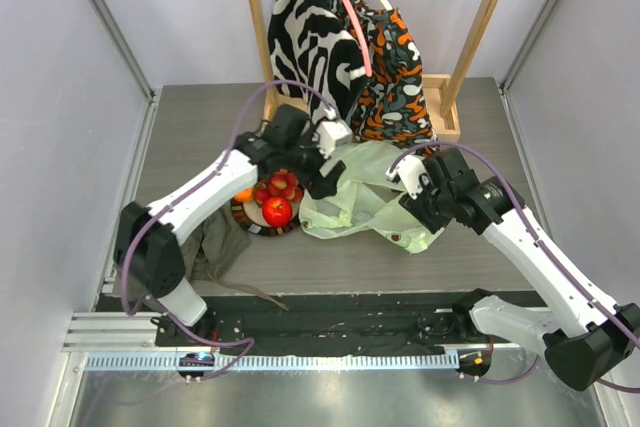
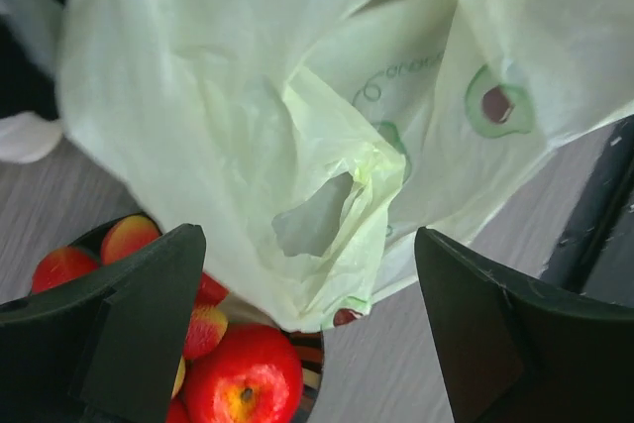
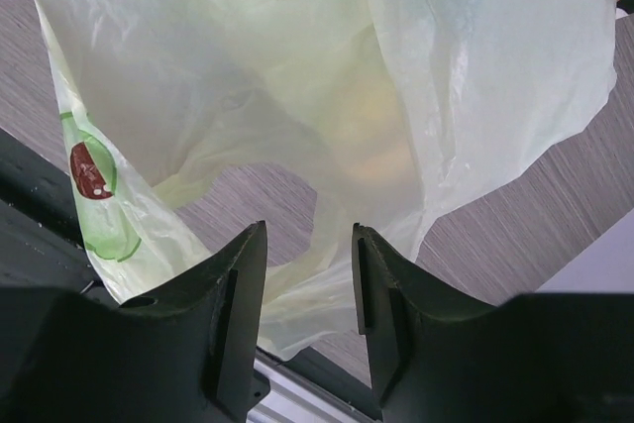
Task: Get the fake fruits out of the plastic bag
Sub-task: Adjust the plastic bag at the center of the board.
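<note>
The pale-green plastic bag (image 1: 365,197) printed with avocado halves lies crumpled mid-table. A red apple (image 1: 277,210), red strawberries (image 1: 283,185) and an orange piece (image 1: 243,194) sit on the dark-rimmed plate (image 1: 243,217) to its left. My left gripper (image 1: 325,175) is open over the bag's left edge; in the left wrist view (image 2: 312,274) the bag (image 2: 297,126) hangs between its wide-spread fingers, with the apple (image 2: 248,383) below. My right gripper (image 1: 415,192) is open at the bag's right side; in the right wrist view (image 3: 310,245) bag film (image 3: 248,76) lies between its fingers, untouched by them, and a yellowish shape (image 3: 381,136) shows through it.
An olive-grey cloth (image 1: 215,247) lies left of the plate under my left arm. Black-white and orange patterned garments (image 1: 340,47) hang from a wooden rack (image 1: 445,97) at the back. A black strip (image 1: 330,312) runs along the near table edge.
</note>
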Controlling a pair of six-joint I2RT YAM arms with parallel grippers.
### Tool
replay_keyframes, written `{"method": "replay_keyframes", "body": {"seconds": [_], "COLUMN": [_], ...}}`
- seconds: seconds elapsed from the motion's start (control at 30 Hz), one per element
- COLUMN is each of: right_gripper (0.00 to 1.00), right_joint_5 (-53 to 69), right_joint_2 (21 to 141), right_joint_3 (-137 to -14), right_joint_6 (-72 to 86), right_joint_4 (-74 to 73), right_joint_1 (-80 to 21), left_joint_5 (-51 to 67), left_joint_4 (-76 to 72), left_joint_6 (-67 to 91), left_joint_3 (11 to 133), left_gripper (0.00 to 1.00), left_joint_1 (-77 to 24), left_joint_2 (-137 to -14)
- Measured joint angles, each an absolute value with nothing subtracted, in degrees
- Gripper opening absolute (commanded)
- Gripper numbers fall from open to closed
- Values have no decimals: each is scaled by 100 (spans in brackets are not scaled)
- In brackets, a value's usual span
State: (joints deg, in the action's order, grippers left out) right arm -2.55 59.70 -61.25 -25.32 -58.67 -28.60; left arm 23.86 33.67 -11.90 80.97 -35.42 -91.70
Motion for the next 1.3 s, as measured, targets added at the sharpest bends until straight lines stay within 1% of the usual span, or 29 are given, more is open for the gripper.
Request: {"method": "replay_keyframes", "body": {"seconds": [0.1,0.23,0.53,0.67,0.7,0.77,0.87,0.9,0.97,1.0,1.03,1.07,1.1,1.3], "right_gripper": [46,47,47,48,48,48,48,48,48,48,48,48,48,45], "right_joint_5": [-259,-292,-272,-272,-272,-270,-272,-272,-270,-270,-268,-268,-266,-14], "right_joint_2": [5907,5837,5977,5972,5970,5959,5907,5892,5852,5841,5835,5833,5835,5835], "right_joint_3": [-6112,-6121,-6292,-6316,-6316,-6316,-6316,-6316,-6316,-6316,-6316,-6316,-6316,-6333], "right_joint_6": [-2530,-2528,-2473,-2423,-2403,-2379,-2344,-2338,-2331,-2318,-2309,-2296,-2287,-2279], "right_joint_4": [-5916,-5918,-5852,-5833,-5833,-5835,-5835,-5835,-5835,-5835,-5833,-5833,-5833,-5837], "right_joint_1": [-2860,-2860,-2860,-2858,-2858,-2840,-2790,-2783,-2757,-2749,-2738,-2724,-2718,-2698], "left_joint_5": [1990,1653,102,-425,-563,-792,-1122,-1179,-1293,-1341,-1380,-1402,-1404,-1247], "left_joint_4": [3509,3612,2888,2502,2434,2338,2235,2226,2196,2191,2191,2193,2239,2582], "left_joint_6": [-1658,-2139,-2921,-3048,-3057,-3048,-3074,-3074,-3081,-3089,-3100,-3052,-3057,-2657], "left_joint_3": [8134,8088,7583,7463,7443,7439,7439,7439,7439,7443,7454,7465,7509,8079], "left_gripper": [87,87,87,82,78,75,67,58,48,35,28,11,0,0], "left_joint_1": [-3911,-4209,-5120,-5144,-5133,-5122,-5111,-5109,-5109,-5109,-5109,-5109,-5109,-5065], "left_joint_2": [-9594,-9657,-9754,-9972,-10042,-10173,-10368,-10401,-10444,-10451,-10453,-10455,-10455,-10390]}}
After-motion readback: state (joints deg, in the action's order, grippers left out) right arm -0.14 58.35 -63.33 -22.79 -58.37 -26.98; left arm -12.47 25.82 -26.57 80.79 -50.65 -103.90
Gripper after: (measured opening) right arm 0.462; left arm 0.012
